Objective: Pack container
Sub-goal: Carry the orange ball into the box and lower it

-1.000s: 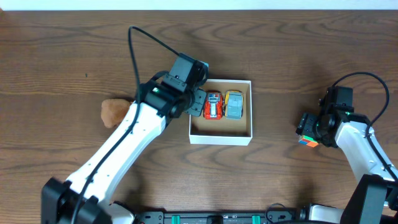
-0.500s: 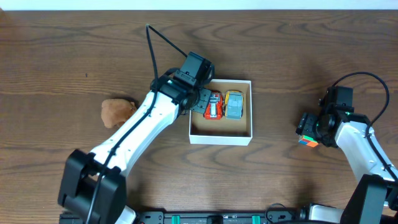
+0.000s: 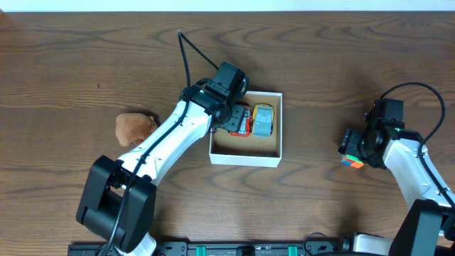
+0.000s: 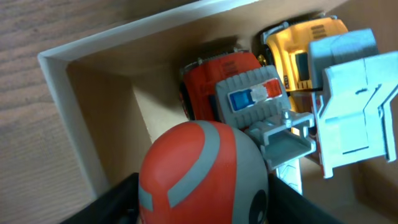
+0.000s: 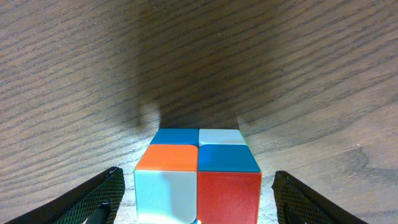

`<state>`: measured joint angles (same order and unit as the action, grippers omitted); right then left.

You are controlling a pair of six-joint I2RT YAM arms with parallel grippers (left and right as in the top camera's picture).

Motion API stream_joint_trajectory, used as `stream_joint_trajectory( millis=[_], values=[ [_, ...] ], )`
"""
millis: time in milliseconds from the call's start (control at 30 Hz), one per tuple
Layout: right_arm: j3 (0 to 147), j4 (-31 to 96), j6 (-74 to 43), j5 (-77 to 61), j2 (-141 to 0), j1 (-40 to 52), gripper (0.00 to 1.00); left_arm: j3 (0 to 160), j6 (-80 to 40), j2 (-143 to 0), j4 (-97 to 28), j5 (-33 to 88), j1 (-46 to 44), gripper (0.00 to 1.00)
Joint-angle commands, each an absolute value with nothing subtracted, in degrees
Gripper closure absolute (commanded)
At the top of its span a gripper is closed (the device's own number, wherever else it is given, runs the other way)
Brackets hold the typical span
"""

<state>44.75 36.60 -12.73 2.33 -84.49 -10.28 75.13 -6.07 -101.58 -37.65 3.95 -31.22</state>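
The container [image 3: 245,161], a shallow white box with a brown floor, sits mid-table; its wall [image 4: 62,87] shows in the left wrist view. Inside lie a red toy car [image 4: 211,81] and a yellow and grey-blue toy car [image 3: 264,119]. My left gripper [image 3: 231,121] reaches into the box's left part. An orange-red and grey ball [image 4: 193,168] lies between its wide-spread fingers. At the right, my right gripper [image 3: 350,151] stands open on either side of a coloured cube [image 5: 198,180] on the table, with a gap on each side.
A brown lumpy toy [image 3: 131,128] lies on the wooden table left of the box, beside my left arm. The table's far edge runs along the top of the overhead view.
My left gripper has pushed further into the box and its jaws have spread. The box has slid slightly left. The right arm has not moved.
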Motion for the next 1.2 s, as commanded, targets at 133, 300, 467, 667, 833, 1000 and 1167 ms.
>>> stream_joint_trajectory(
  millis=[133, 300, 467, 667, 833, 1000, 1167],
  values=[
    [44.40, 36.60, -12.80, 2.52, -84.77, -10.63, 0.21, 75.26, -6.28, -101.80, -38.02, 3.11, -30.94, 0.30],
    [44.40, 36.60, -12.80, 2.52, -84.77, -10.63, 0.21, 75.64, -6.31, -99.70, -38.06, 3.49, -30.96, 0.30],
    [44.40, 36.60, -12.80, 2.52, -84.77, -10.63, 0.21, 75.68, -6.31, -96.49, -38.48, 3.51, -30.96, 0.31],
    [44.40, 36.60, -12.80, 2.52, -84.77, -10.66, 0.21, 75.68, -7.25, -92.31, -42.81, 3.46, -30.96, 0.51],
    [44.40, 36.58, -12.80, 2.52, -84.77, -10.63, 0.21, 75.68, -8.62, -90.52, -50.63, 3.49, -30.96, 0.93],
    [44.40, 36.58, -12.80, 2.52, -84.77, -10.63, 0.21, 75.24, -9.30, -90.94, -55.22, 8.23, -31.42, 0.94],
    [44.40, 36.62, -12.80, 2.52, -84.77, -10.63, 0.21, 74.78, -9.30, -91.00, -54.52, 9.26, -33.06, 0.94]
  ],
)
